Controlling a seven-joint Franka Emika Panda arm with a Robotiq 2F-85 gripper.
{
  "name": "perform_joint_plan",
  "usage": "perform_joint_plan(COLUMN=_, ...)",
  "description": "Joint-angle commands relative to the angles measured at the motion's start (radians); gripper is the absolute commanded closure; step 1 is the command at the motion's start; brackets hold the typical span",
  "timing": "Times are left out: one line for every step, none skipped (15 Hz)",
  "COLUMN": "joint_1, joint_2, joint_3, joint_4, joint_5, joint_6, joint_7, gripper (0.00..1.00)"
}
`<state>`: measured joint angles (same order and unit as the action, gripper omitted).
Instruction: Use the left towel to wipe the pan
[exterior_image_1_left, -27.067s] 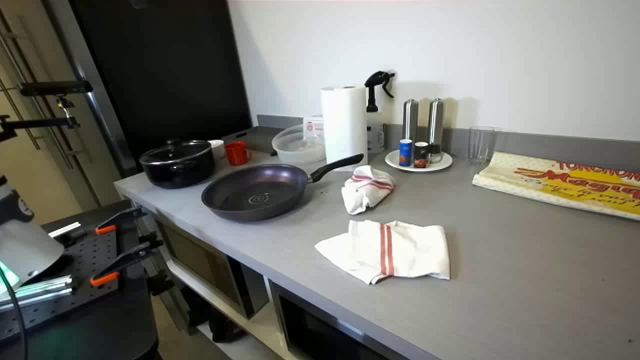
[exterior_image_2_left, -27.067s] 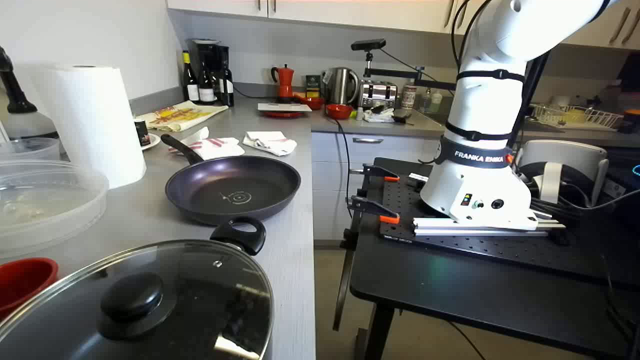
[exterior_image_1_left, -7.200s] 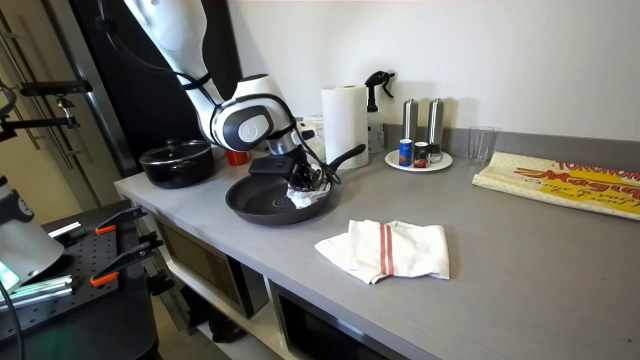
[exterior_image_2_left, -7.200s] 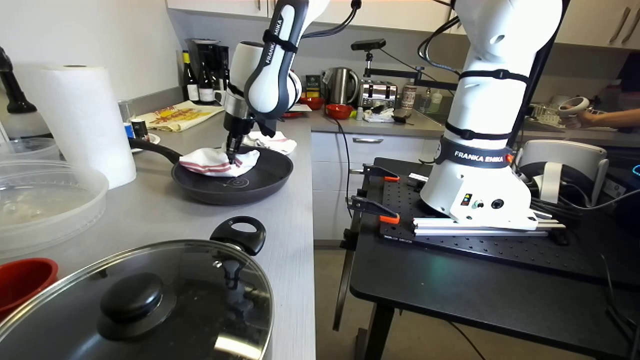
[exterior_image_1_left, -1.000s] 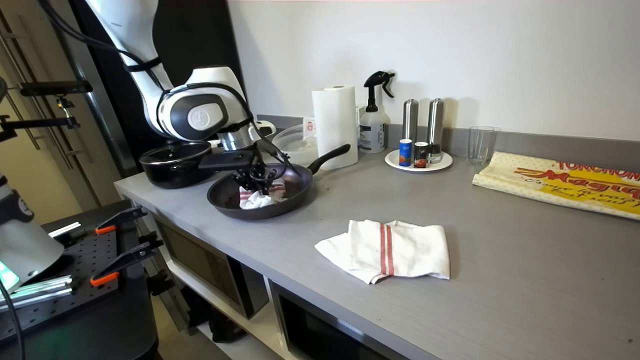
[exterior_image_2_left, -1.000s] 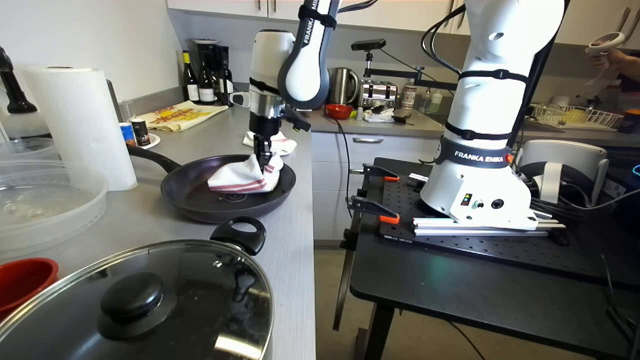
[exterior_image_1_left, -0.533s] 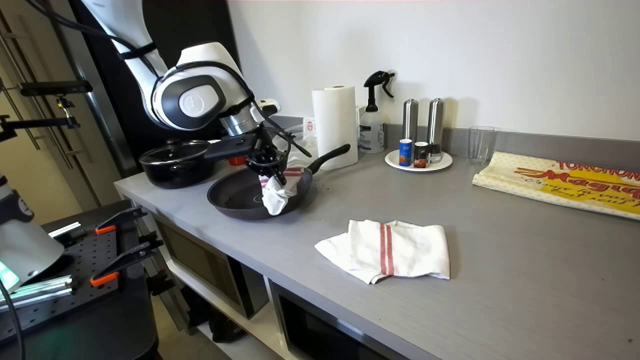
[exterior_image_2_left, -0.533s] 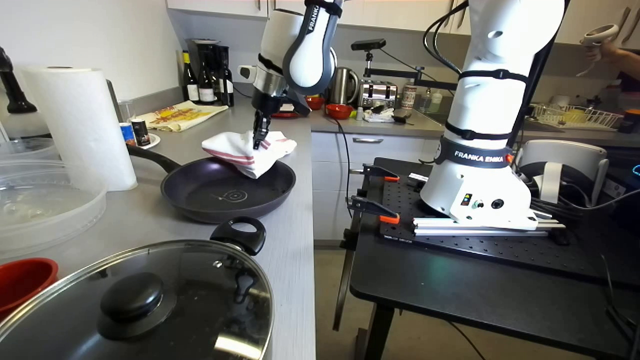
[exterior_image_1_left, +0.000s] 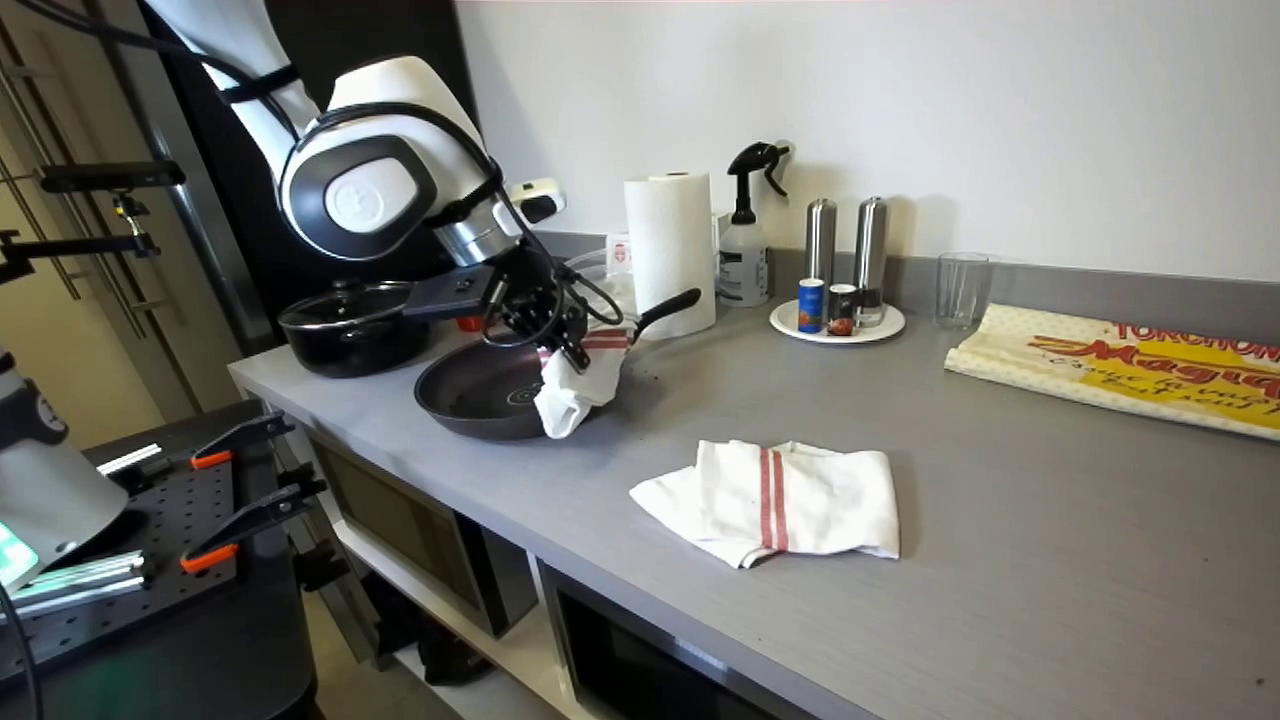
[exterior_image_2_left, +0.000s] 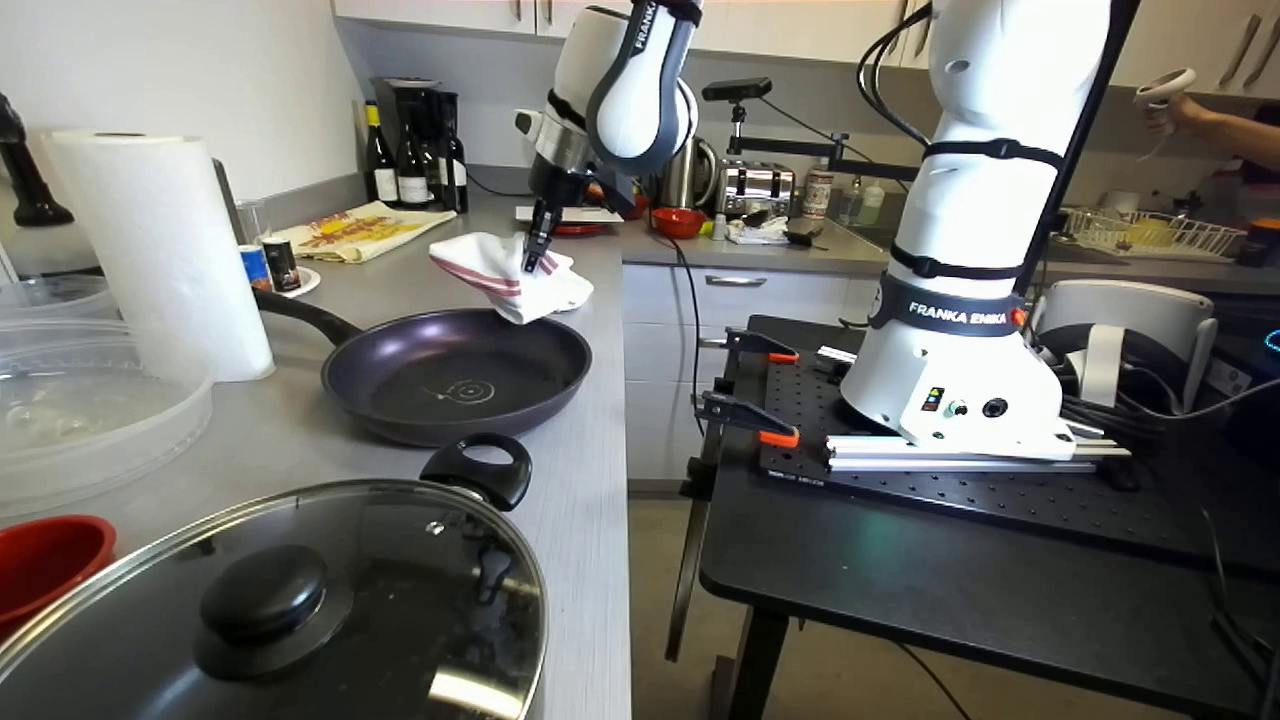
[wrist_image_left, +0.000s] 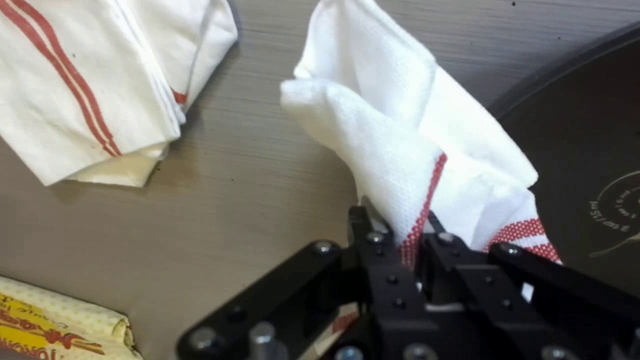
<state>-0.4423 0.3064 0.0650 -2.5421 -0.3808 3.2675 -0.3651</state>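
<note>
Hanging between the fingers (wrist_image_left: 376, 260): left towel (wrist_image_left: 415, 142)

The arm (exterior_image_2_left: 1005, 220) has a white shell, a grey joint cover (exterior_image_1_left: 306, 200), black cables (exterior_image_1_left: 400, 108) and a silver wrist ring (exterior_image_1_left: 478, 238). Base collar (exterior_image_2_left: 945, 312): black, lettered FRANKA EMIKA, red mark (exterior_image_2_left: 1018, 317) at 3 o'clock. Tool (wrist_image_left: 396, 220): black, with silver screw heads (wrist_image_left: 323, 247).

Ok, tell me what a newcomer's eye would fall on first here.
Probably the red-striped white towel pinched in the end effector, hanging at the edge of the frying pan. Next might be the glass pot lid, large at lower left in an exterior view. The yellow-patterned cloth printed TORCHON could follow, at the right edge of an exterior view.
</note>
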Motion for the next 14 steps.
perform_joint_plan(joint_1=-0.178, joint_2=0.015, joint_3=0.124, joint_4=0.010, joint_5=0.009, joint_6=-0.002, joint_7=0.019, gripper=0.97)
perform_joint_plan(joint_1=-0.232, joint_2=0.026, joint_3=0.158, joint_4=0.019, joint_5=0.008, joint_6=-0.007, joint_7=0.020, gripper=0.97)
perform_joint_plan(joint_1=-0.285, joint_2=0.039, joint_3=0.195, joint_4=0.028, joint_5=0.007, joint_6=-0.010, joint_7=0.019, gripper=0.97)
perform_joint_plan(joint_1=-0.332, joint_2=0.050, joint_3=0.225, joint_4=0.037, joint_5=0.006, joint_6=-0.015, joint_7=0.017, gripper=0.97)
perform_joint_plan(joint_1=-0.376, joint_2=0.067, joint_3=0.256, joint_4=0.049, joint_5=0.004, joint_6=-0.021, joint_7=0.013, gripper=0.97)
perform_joint_plan(joint_1=-0.414, joint_2=0.084, joint_3=0.283, joint_4=0.062, joint_5=0.002, joint_6=-0.028, joint_7=0.008, gripper=0.97)
perform_joint_plan(joint_1=-0.440, joint_2=0.096, joint_3=0.300, joint_4=0.072, joint_5=0.002, joint_6=-0.037, joint_7=0.006, gripper=0.97)
perform_joint_plan(joint_1=-0.467, joint_2=0.113, joint_3=0.322, joint_4=0.087, joint_5=0.001, joint_6=-0.051, joint_7=0.002, gripper=0.97)
perform_joint_plan(joint_1=-0.494, joint_2=0.129, joint_3=0.345, joint_4=0.101, joint_5=0.002, joint_6=-0.066, joint_7=-0.001, gripper=0.97)
perform_joint_plan(joint_1=-0.517, joint_2=0.147, joint_3=0.366, joint_4=0.119, joint_5=0.004, joint_6=-0.090, joint_7=-0.005, gripper=0.97)
perform_joint_plan(joint_1=-0.532, joint_2=0.166, joint_3=0.382, joint_4=0.138, joint_5=0.006, joint_6=-0.113, joint_7=-0.009, gripper=0.97)
perform_joint_plan(joint_1=-0.543, joint_2=0.178, joint_3=0.394, joint_4=0.152, joint_5=0.008, joint_6=-0.138, joint_7=-0.011, gripper=0.97)
perform_joint_plan(joint_1=-0.554, joint_2=0.192, joint_3=0.407, joint_4=0.168, joint_5=0.010, joint_6=-0.163, joint_7=-0.014, gripper=0.97)
perform_joint_plan(joint_1=-0.562, joint_2=0.203, joint_3=0.417, joint_4=0.180, joint_5=0.011, joint_6=-0.185, joint_7=-0.015, gripper=0.97)
